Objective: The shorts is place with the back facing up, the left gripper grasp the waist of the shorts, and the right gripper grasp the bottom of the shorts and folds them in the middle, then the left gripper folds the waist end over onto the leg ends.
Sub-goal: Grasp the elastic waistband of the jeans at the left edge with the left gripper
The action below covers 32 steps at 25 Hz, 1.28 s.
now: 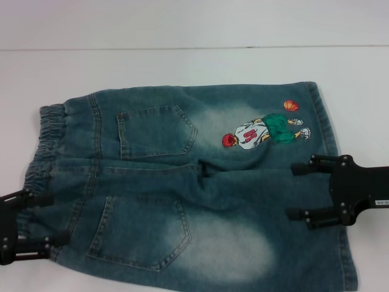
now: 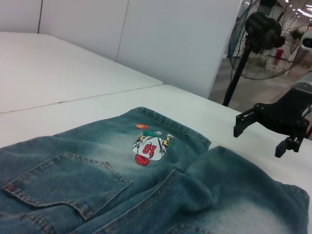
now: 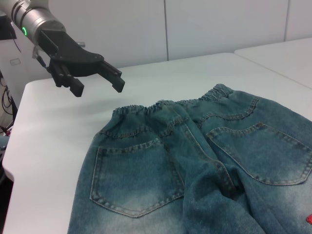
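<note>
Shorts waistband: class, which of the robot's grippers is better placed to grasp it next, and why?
The left gripper. It hovers open at the elastic waistband of the shorts, while the right gripper sits open over the leg ends.

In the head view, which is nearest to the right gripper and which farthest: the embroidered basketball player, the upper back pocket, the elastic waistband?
From the right gripper, open above the leg ends:
1. Embroidered basketball player, on the far leg, nearest.
2. Upper back pocket, mid-shorts.
3. Elastic waistband, at the robot's left, farthest.
</note>
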Each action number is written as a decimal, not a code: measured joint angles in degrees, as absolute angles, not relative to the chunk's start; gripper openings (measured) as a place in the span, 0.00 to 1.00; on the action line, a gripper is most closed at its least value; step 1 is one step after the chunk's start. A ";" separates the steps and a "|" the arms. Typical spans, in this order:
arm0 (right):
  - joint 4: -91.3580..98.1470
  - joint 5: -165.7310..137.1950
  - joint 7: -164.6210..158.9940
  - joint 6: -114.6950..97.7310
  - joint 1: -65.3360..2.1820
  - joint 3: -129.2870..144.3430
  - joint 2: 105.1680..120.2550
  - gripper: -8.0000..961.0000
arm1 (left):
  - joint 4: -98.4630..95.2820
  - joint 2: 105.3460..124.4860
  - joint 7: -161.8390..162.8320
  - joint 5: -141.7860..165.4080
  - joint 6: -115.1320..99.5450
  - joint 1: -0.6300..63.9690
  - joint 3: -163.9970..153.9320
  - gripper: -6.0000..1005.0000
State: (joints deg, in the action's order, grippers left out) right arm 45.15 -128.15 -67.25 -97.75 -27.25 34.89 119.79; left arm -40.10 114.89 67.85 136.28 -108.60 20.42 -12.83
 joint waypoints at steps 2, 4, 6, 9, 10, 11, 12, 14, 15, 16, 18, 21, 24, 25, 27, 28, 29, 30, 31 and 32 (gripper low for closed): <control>45.13 -128.14 -67.20 -97.74 -27.25 34.89 119.79 0.97 | -40.15 114.79 67.85 136.32 -109.08 20.41 -12.83 0.93; 45.12 -128.14 -67.17 -97.73 -27.20 34.89 119.79 0.97 | -40.20 114.72 67.85 136.38 -109.55 20.40 -12.83 0.92; 45.10 -128.14 -67.15 -97.73 -27.07 34.89 119.79 0.97 | -40.27 114.69 67.85 136.58 -109.76 20.39 -12.83 0.92; 45.08 -128.15 -67.14 -97.72 -26.95 34.89 119.79 0.97 | -40.31 114.69 67.89 137.40 -109.83 20.39 -12.84 0.92; 45.08 -128.15 -67.14 -97.73 -26.93 34.89 119.79 0.97 | -40.32 114.69 67.90 137.68 -109.85 20.39 -12.83 0.92; 45.08 -128.14 -67.14 -97.74 -26.92 34.89 119.79 0.97 | -40.33 114.69 67.92 137.85 -109.85 20.37 -12.83 0.91; 45.08 -128.14 -67.14 -97.75 -26.92 34.89 119.79 0.97 | -40.36 114.69 68.01 137.98 -109.79 20.32 -12.83 0.91; 45.08 -128.14 -67.14 -97.82 -26.89 34.77 119.80 0.97 | -40.95 114.73 68.71 138.02 -109.35 20.16 -12.77 0.91; 45.08 -128.14 -67.16 -97.99 -26.87 34.64 119.80 0.97 | -41.51 114.79 69.41 138.03 -109.12 20.06 -12.77 0.91; 45.16 -128.15 -67.25 -98.24 -26.83 34.52 119.79 0.97 | -42.89 114.89 70.78 138.08 -108.80 19.93 -12.75 0.91; 45.42 -128.15 -67.45 -98.68 -26.68 34.39 119.76 0.97 | -45.81 115.26 73.59 138.52 -108.70 19.75 -12.83 0.90; 46.38 -128.14 -67.53 -99.62 -26.21 33.95 119.61 0.97 | -52.20 116.33 78.91 139.91 -108.68 19.45 -12.97 0.90; 48.10 -128.08 -67.60 -101.23 -25.72 32.83 119.65 0.97 | -57.46 117.31 83.13 141.52 -108.69 19.34 -13.12 0.90; 48.56 -128.07 -67.62 -101.73 -25.64 32.25 119.68 0.97 | -59.56 117.66 85.14 142.23 -108.61 19.34 -13.43 0.89; 48.98 -128.05 -67.65 -102.41 -25.59 31.44 119.70 0.97 | -62.06 118.09 88.17 143.19 -108.14 19.43 -14.49 0.89; 49.03 -128.05 -67.64 -102.64 -25.56 31.15 119.69 0.97 | -63.25 118.32 90.32 143.84 -107.36 19.64 -15.61 0.89; 49.04 -128.05 -67.63 -102.74 -25.54 30.98 119.69 0.97 | -63.56 118.41 91.05 144.07 -107.02 19.75 -16.08 0.89; 49.05 -128.05 -67.57 -102.75 -25.54 30.95 119.71 0.97 | -63.97 118.53 92.16 144.48 -106.28 19.94 -17.03 0.89; 49.06 -128.05 -67.45 -102.75 -25.55 30.93 119.75 0.97 | -64.25 118.62 93.09 144.82 -105.57 20.10 -17.91 0.89; 49.05 -128.05 -67.33 -102.75 -25.57 30.93 119.79 0.97 | -64.52 118.80 94.19 145.12 -104.43 20.29 -19.15 0.88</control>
